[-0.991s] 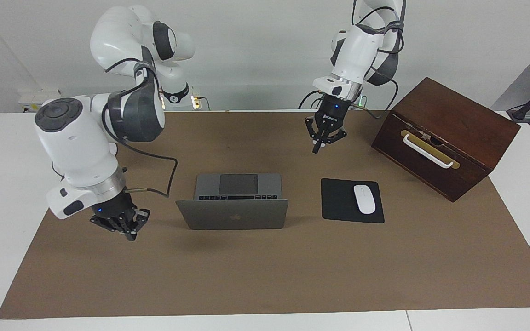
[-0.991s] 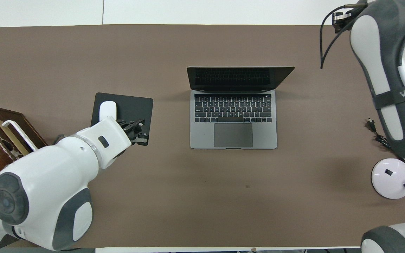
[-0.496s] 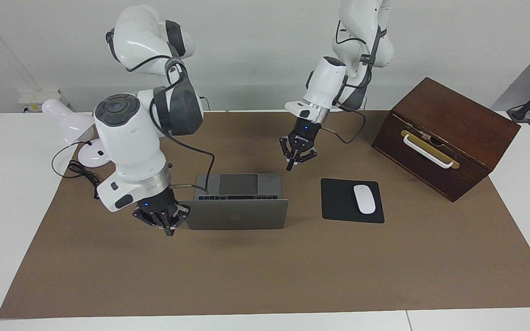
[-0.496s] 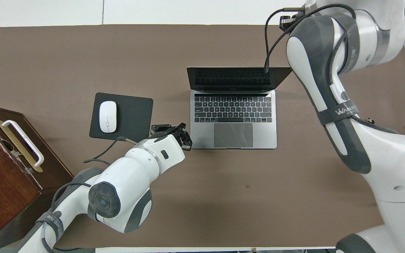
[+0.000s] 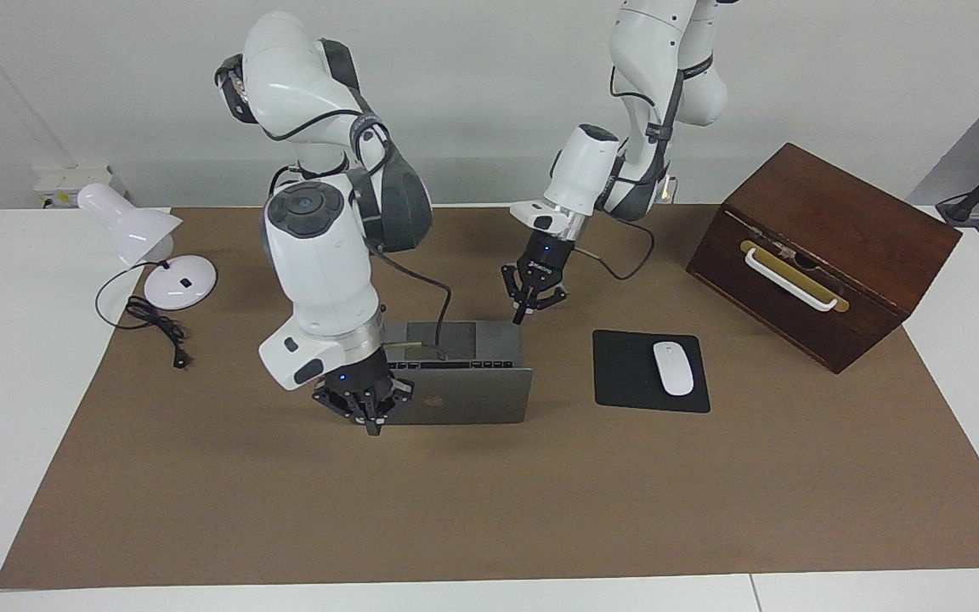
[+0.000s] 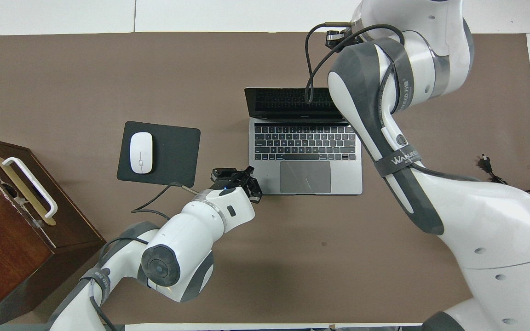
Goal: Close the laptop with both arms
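Observation:
The silver-grey laptop (image 5: 464, 396) stands open in the middle of the brown mat, its lid upright with the apple logo on the outer face. Its keyboard and trackpad show in the overhead view (image 6: 305, 156). My right gripper (image 5: 370, 425) is shut and empty. It hangs high behind the lid, at the end toward the right arm; whether it touches the lid I cannot tell. In the overhead view the right arm hides it. My left gripper (image 5: 524, 316) is shut and empty, just above the base's corner nearest the robots, toward the left arm's end; it also shows in the overhead view (image 6: 252, 186).
A black mouse pad (image 5: 625, 374) with a white mouse (image 5: 673, 368) lies beside the laptop toward the left arm's end. A dark wooden box (image 5: 825, 251) with a white handle stands past it. A white desk lamp (image 5: 145, 242) and its cable sit at the right arm's end.
Both arms swung in toward the laptop. The right gripper moved from beside the lid to behind it. The left gripper came down to the base's corner. The lid stays open.

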You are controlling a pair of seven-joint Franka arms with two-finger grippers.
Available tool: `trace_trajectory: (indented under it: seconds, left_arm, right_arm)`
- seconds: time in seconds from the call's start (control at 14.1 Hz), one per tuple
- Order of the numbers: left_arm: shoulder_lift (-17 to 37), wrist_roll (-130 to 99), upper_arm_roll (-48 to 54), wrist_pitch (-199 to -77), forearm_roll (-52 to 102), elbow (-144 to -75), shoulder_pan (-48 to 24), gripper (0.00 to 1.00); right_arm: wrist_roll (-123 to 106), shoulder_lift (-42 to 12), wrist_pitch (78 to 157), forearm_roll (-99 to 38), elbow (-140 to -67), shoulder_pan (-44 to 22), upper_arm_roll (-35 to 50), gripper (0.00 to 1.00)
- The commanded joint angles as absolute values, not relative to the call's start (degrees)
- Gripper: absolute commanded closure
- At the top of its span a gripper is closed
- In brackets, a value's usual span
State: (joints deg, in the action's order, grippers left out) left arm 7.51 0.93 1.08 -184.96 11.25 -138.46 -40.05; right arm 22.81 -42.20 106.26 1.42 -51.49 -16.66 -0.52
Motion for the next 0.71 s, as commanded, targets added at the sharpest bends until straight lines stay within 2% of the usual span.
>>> trace_trajectory:
  seconds: [0.0,0.5,0.64]
  left_arm:
    - [10.4,2.7,0.2,-188.3,11.7,-138.9,-41.6,1.0]
    - [17.2,2.7,0.3,-196.4,11.6,-138.7,-43.3,1.0]
    - [17.4,2.7,0.3,-196.6,11.7,-138.8,-43.5,1.0]
  right_arm:
    - [24.1,-39.5,108.9,1.9,-57.5,-17.1,-0.4,1.0]
    - [25.4,-37.7,109.5,0.6,-61.1,-17.2,-0.1,1.0]
    - [25.4,-37.5,109.1,0.0,-61.2,-17.2,-0.1,1.0]
